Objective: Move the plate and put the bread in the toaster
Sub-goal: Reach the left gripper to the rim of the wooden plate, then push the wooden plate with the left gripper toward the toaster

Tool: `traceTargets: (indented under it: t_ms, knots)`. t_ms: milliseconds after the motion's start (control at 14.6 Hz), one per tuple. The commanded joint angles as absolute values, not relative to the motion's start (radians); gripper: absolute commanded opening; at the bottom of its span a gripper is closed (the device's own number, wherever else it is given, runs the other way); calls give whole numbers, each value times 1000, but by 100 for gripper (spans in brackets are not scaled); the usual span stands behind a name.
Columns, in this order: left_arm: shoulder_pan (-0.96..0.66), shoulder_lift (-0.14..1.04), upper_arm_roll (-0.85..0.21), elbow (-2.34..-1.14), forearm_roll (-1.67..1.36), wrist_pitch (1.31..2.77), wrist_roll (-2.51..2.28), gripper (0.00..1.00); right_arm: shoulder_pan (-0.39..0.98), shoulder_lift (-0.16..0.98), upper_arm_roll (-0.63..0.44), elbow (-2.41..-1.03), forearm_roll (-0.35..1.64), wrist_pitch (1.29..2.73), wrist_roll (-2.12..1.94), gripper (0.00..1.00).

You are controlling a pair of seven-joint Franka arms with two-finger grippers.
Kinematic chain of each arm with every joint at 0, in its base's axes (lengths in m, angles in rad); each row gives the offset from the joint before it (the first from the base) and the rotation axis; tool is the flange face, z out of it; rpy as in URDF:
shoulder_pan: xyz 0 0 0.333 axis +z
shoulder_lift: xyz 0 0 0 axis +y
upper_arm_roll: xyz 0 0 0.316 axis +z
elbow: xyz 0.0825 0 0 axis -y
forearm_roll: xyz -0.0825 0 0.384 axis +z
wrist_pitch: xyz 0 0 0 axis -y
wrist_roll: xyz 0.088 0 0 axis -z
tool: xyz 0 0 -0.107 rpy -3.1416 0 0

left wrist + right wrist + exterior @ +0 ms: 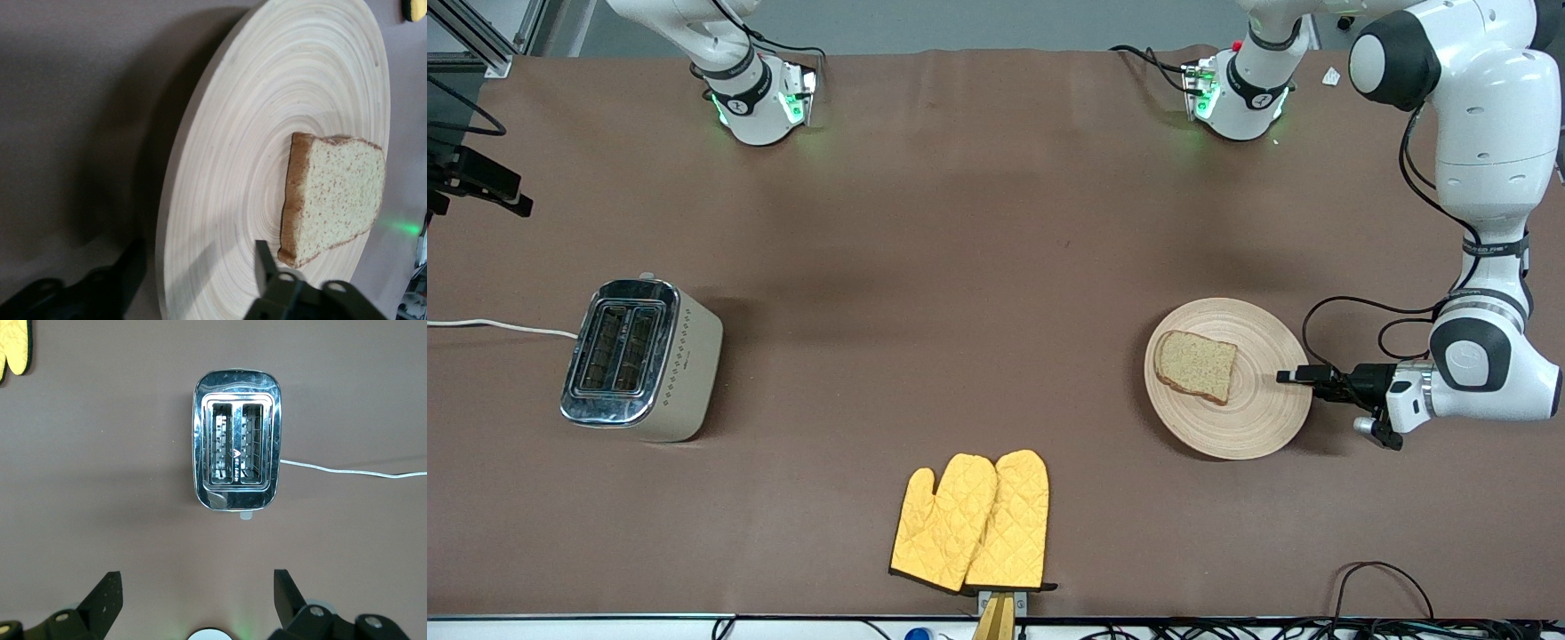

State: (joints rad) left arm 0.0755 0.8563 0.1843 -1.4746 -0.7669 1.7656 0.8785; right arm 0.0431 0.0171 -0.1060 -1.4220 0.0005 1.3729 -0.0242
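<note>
Left gripper (pixel 1288 377) is tilted at the plate (pixel 1258 418) rim, fingers (pixel 267 263) spread, one above and one below the edge, not yet closed. Bread (pixel 1197 365) rests on the plate. Right gripper (pixel 193 600), fingers wide, hangs over the surface (pixel 978 267) by the toaster (pixel 640 360), waiting.

Shows the plate (pixel 267 133), pale wood with ringed grooves, lying flat on the brown tabletop (pixel 80 100) and filling most of the view. Carries the bread (pixel 333 197), a speckled slice with a darker crust, lying flat on the plate off its centre, toward one rim. Has the left gripper (pixel 193 267) at the plate's edge with jaws spread, one dark finger (pixel 267 267) over the plate's surface just beside the bread, the other (pixel 127 270) off the rim over the tabletop.
</note>
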Motion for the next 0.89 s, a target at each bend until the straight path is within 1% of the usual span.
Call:
traceTargets:
  t_ms: [0,137,205,274,411,548,822]
  knots:
    - [77,868,187,-1459,-782,1763,928,30,26,9,-98,-1424,21,1365,-20,100]
    - [77,870,186,-1459,-782,1763,960,19,26,9,-98,-1424,21,1365,-20,100]
    - [77,870,186,-1459,-784,1763,985,7,26,9,-98,-1424,21,1365,-20,100]
    - [77,868,186,-1459,-784,1761,1011,1,26,9,-97,-1422,21,1365,-20,100]
    - [77,861,180,-1459,-799,1741,1031,0,26,9,-98,-1422,21,1365,-20,100]
    - [81,858,144,-1457,-807,1700,1020,0,26,9,-98,-1422,21,1365,-20,100]
    - [80,848,3,-1442,-903,1697,864,0,26,9,-98,-1422,21,1365,-20,100]
